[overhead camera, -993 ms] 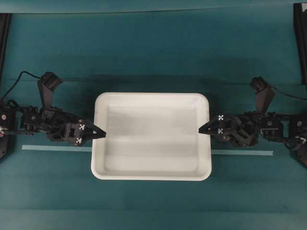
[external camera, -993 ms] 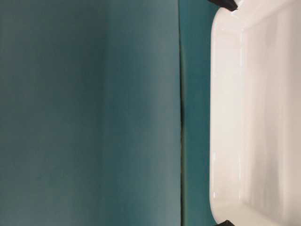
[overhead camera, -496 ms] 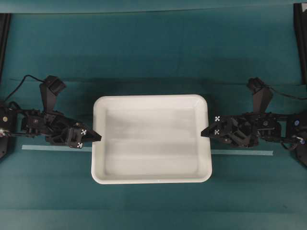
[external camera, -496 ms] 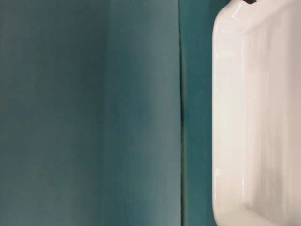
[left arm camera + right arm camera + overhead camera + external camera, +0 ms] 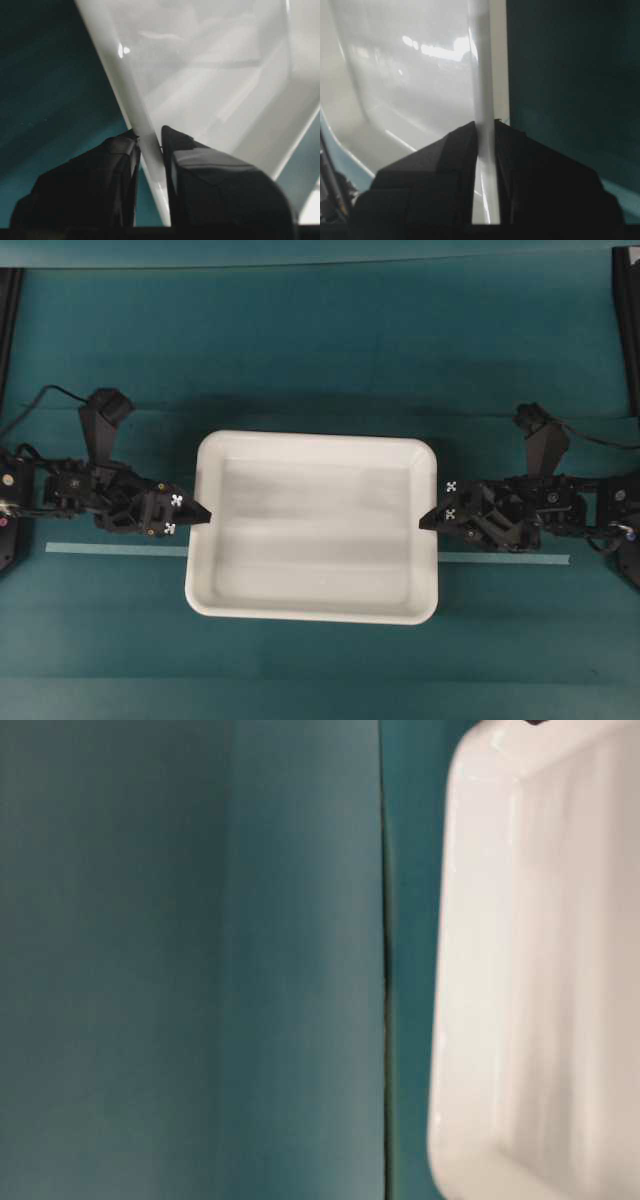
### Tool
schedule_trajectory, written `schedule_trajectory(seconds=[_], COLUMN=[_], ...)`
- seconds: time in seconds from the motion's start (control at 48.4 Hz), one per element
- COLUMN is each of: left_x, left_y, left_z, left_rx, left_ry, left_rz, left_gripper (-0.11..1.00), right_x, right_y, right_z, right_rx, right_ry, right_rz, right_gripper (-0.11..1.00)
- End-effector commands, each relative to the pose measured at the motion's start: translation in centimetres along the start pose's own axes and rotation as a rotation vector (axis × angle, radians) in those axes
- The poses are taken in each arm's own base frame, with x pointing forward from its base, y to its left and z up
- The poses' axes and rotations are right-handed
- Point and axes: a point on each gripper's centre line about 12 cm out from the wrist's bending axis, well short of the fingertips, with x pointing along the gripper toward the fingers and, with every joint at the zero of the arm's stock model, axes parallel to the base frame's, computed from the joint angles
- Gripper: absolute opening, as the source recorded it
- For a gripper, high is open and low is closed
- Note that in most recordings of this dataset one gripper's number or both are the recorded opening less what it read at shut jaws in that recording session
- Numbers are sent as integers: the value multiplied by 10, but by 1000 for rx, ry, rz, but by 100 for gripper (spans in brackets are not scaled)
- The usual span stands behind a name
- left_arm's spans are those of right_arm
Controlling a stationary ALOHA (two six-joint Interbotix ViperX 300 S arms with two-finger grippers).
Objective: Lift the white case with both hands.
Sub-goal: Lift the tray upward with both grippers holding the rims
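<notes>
Seen from overhead, the left claw (image 5: 203, 512) is clamped on the left rim of the white case (image 5: 312, 527), its tapered black tips meeting the edge about midway along that short side. The left wrist view confirms the grip: one finger (image 5: 125, 165) lies outside the thin white wall and the other inside, pressed against it with no gap. A small black-and-white square tag (image 5: 178, 502) sits just behind the tips.

The white case, a shallow tray with rounded corners, spans the space between the two claws above the teal surface (image 5: 320, 350). A thin pale tape strip (image 5: 115, 550) runs just beside and below each claw, passing under the case.

On the far side, the right claw (image 5: 424, 521) pinches the right rim at about the same height. Its wrist camera shows both fingers (image 5: 457, 150) closed tight on the upright white edge, the case interior to their left, teal surface to their right.
</notes>
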Motion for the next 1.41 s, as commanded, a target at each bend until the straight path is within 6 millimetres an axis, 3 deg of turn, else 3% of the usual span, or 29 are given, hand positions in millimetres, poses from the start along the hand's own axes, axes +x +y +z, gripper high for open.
schedule_trajectory(seconds=[0.0,0.207,0.455,0.993,1.386], left_x=[-3,-20,-36,-58,-81], left_y=[-13,-34,-66,-87,-123], left_z=[4,12,23,30,43], left_rx=[-17,-36,-37,-102,-151], left_ry=[-8,-24,-33,-41,-49], left_rz=[-33,-74,-93,-137,-176], left_gripper=[12,11,11,9,9], right_x=[-1,-15,-40,-87,-116], right_y=[11,27,65,89,105], right_z=[-2,-5,-6,6,10], right_rx=[10,19,33,56,71], right_ry=[9,38,79,80,89], right_rz=[15,13,33,91,130], right_gripper=[11,11,11,11,11])
